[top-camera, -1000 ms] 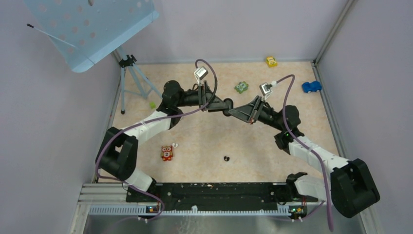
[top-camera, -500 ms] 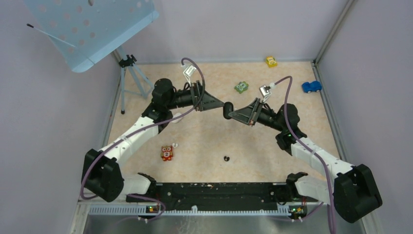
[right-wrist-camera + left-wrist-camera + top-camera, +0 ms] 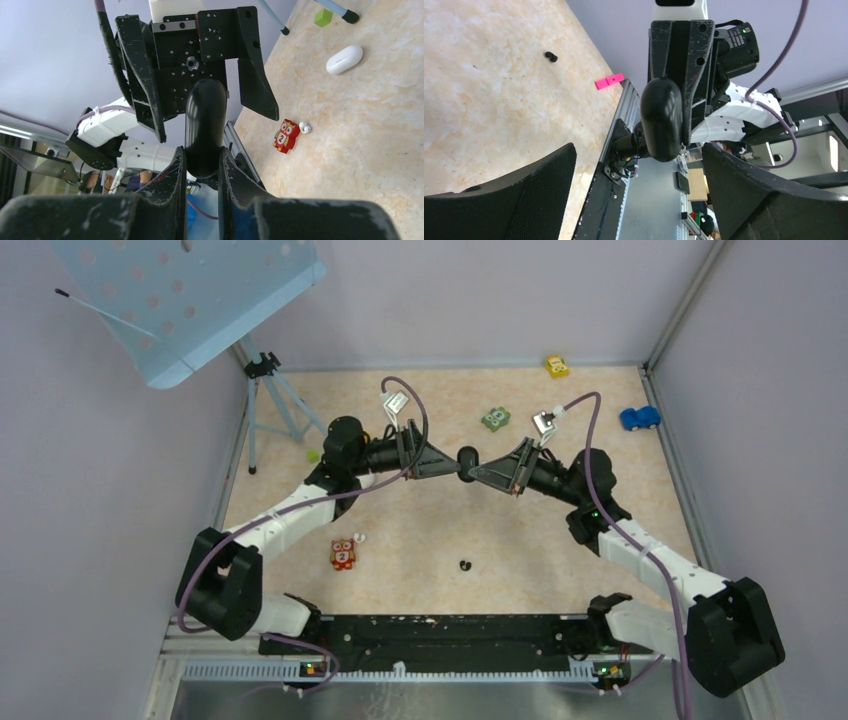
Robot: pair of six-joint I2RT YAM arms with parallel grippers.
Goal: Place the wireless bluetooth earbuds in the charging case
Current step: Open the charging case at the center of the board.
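My right gripper [image 3: 202,152] is shut on a black charging case [image 3: 205,120], held in the air above the middle of the table [image 3: 466,462]. Facing it, my left gripper [image 3: 639,150] stands wide open, and the black case [image 3: 661,120] hangs just beyond its fingertips, untouched. Two black earbuds lie on the table in front of the arms and also show in the left wrist view [image 3: 551,56]. Two white earbuds [image 3: 304,127] lie beside a red owl toy [image 3: 286,135]. In the top view the white earbuds [image 3: 359,537] are a small speck.
A white case [image 3: 344,59] lies on the table near a green cube [image 3: 323,17] and tripod legs [image 3: 270,390]. A green toy [image 3: 495,419], a yellow car [image 3: 557,366] and a blue car [image 3: 639,418] sit at the back. The red owl [image 3: 342,554] stands front left.
My left gripper has opened wide, drawn back a little from the black case, then come close to it again. The right gripper kept the case almost still.
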